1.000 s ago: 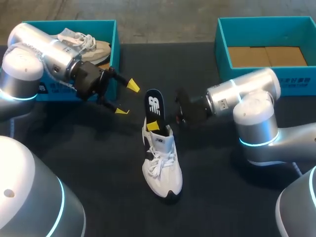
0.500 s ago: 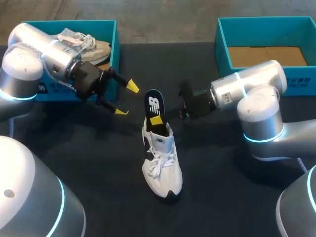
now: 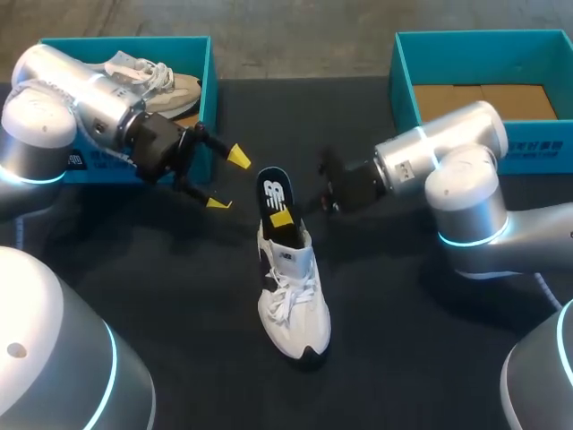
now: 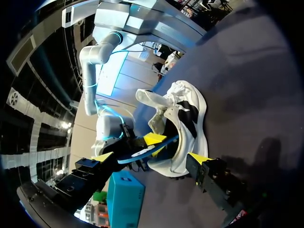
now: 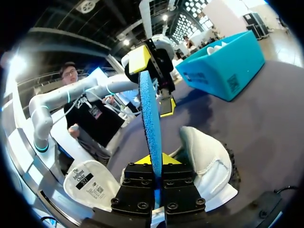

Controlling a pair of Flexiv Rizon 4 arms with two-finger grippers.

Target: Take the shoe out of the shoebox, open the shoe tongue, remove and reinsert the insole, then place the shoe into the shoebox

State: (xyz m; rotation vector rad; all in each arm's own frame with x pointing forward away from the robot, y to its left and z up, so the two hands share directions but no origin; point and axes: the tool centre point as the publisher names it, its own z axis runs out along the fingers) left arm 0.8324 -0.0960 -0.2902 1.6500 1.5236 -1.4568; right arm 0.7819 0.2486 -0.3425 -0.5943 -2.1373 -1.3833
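On the dark counter [image 3: 403, 340] stand two teal shoeboxes: the left shoebox [image 3: 210, 81] holds a second shoe [image 3: 166, 81], while the right shoebox [image 3: 403, 98] shows only its cardboard floor. Between them lies the white sneaker [image 3: 295, 305], toe toward the robot. The dark insole [image 3: 273, 193] stands up out of its heel opening, the lower end still inside. The right end effector [image 3: 285, 218] is clenched on that insole (edge-on between its fingers in the right wrist view). Over the last second the right arm has swung its wrist. The grip point has shifted slightly and the insole has tipped a little toward the left arm, so the removal looks under way but unfinished. The left end effector [image 3: 228, 179] has barely moved, hanging released and empty beside the left shoebox.
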